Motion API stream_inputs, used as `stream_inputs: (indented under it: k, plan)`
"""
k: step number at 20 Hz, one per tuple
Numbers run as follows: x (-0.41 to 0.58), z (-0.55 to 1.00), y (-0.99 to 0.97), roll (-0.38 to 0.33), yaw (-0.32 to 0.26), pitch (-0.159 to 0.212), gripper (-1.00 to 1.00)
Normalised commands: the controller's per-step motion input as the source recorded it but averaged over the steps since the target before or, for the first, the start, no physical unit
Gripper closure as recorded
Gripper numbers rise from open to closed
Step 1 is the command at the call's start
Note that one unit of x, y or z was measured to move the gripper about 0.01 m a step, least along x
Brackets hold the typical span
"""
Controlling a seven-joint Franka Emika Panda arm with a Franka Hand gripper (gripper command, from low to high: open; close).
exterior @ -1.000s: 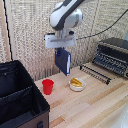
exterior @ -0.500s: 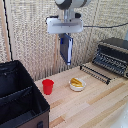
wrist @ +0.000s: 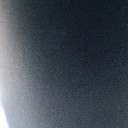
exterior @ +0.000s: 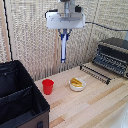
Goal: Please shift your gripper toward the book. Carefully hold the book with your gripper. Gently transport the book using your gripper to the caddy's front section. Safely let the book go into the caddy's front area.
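Note:
My gripper (exterior: 63, 33) hangs high above the back of the wooden table (exterior: 95, 105), its white boxy body turned broadside to the exterior view. It is shut on the book (exterior: 63, 47), which hangs straight down from the fingers and shows edge-on as a thin white-and-blue strip in front of the wicker wall. The book is clear of the table. The wrist view is filled by a blurred dark navy surface (wrist: 70, 65), very close to the camera. The caddy (exterior: 20, 97), a large black box with divided compartments, stands at the exterior view's lower left, well below and left of the gripper.
A red cup (exterior: 47, 86) stands just right of the caddy. A small white bowl (exterior: 77, 84) holding something yellow sits under the gripper's right. A black-and-silver toaster oven (exterior: 114, 55) with its pulled-out rack (exterior: 97, 73) stands at the exterior view's right.
The gripper has risen with the book and turned about its vertical axis. The book, seen broader a second ago, now shows edge-on and hangs higher above the table.

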Motion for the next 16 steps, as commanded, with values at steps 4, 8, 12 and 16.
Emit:
stream_inputs:
  k: [4, 8, 12, 16]
  plan:
    - [-0.265, 0.28, 0.54, -0.024, -0.157, 0.0, 1.0]
    - [-0.187, 0.25, 0.58, -0.016, -0.16, 0.0, 1.0]
    - [-0.01, 0.14, 0.67, -0.012, -0.187, 0.0, 1.0]
    - [0.0, 0.04, 0.71, -0.002, -0.188, -0.012, 1.0]
